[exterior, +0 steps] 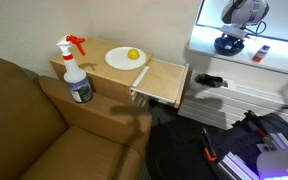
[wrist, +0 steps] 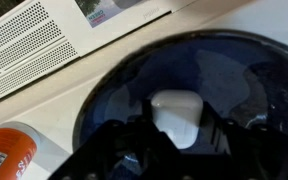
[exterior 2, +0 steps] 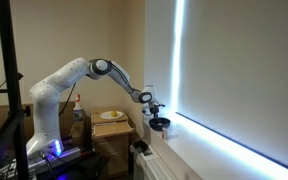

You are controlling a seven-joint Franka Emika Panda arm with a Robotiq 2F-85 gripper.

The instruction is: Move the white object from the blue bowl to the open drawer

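The blue bowl (exterior: 229, 44) stands on the white windowsill, also seen in an exterior view (exterior 2: 160, 124). In the wrist view the blue bowl (wrist: 234, 75) fills most of the frame, and the white object (wrist: 176, 112), small and rounded, sits inside it. My gripper (wrist: 176, 135) is low over the bowl with a dark finger pressed against each side of the white object. It also shows in both exterior views (exterior: 240, 22) (exterior 2: 154, 110). The open drawer (exterior: 164, 80) juts out of the light wooden side cabinet (exterior: 99, 60), and no object shows on its bottom.
A spray bottle stands on the couch's armrest, and a white plate with a yellow fruit (exterior: 126, 57) on the cabinet. A brown couch (exterior: 24, 120) is beside it. An orange-labelled item (wrist: 9, 150) and a vent grille (wrist: 34, 40) lie near the bowl. Black clutter (exterior: 209, 80) sits below the sill.
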